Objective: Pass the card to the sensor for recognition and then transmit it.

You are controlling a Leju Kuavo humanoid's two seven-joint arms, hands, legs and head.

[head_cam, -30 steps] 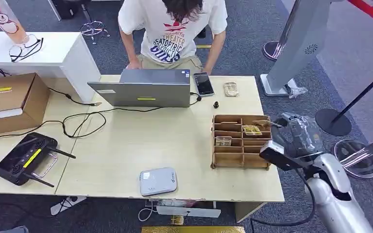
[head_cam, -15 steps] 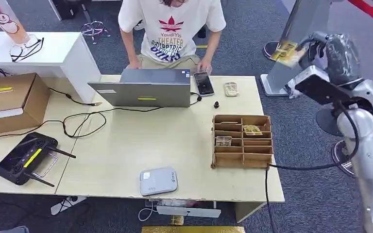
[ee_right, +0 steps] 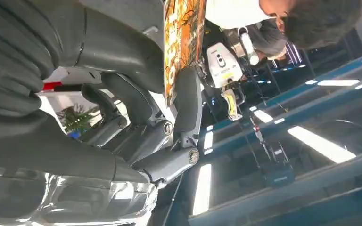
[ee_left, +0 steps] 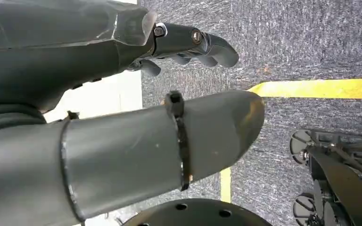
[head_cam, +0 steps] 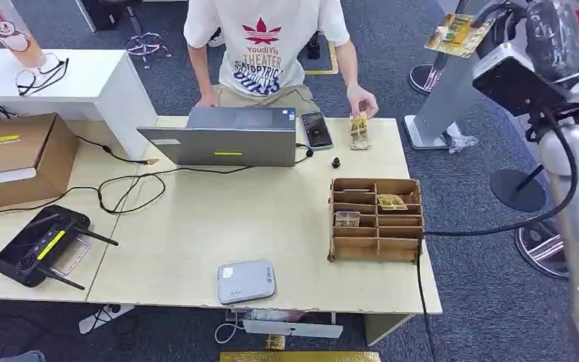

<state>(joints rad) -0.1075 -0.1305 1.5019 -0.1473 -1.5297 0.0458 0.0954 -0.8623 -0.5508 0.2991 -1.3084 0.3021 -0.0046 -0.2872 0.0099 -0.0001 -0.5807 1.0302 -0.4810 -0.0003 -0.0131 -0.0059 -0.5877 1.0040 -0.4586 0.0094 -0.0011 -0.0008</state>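
Observation:
My right hand [head_cam: 531, 26] is raised high at the far right, off the table's right end. It pinches a yellow patterned card [head_cam: 458, 34] that sticks out to the left. The right wrist view shows that card [ee_right: 181, 42] at a slant between the thick thumb and the dark fingers [ee_right: 188, 103]. The sensor, a flat white-grey box [head_cam: 246, 281], lies near the table's front edge, far below and left of the card. My left hand [ee_left: 122, 146] hangs over dark carpet, holding nothing, its fingers [ee_left: 193, 42] apart from the thumb.
A wooden divider box [head_cam: 377, 219] with a few cards stands at the table's right. A person sits behind the laptop [head_cam: 226, 136], one hand on a card stack [head_cam: 359, 130] beside a phone [head_cam: 316, 130]. A black controller [head_cam: 38, 245] and cables lie at left.
My right arm has swung up from beside the wooden box to high at the right, carrying the card. The person's hand has reached over to the card stack by the phone.

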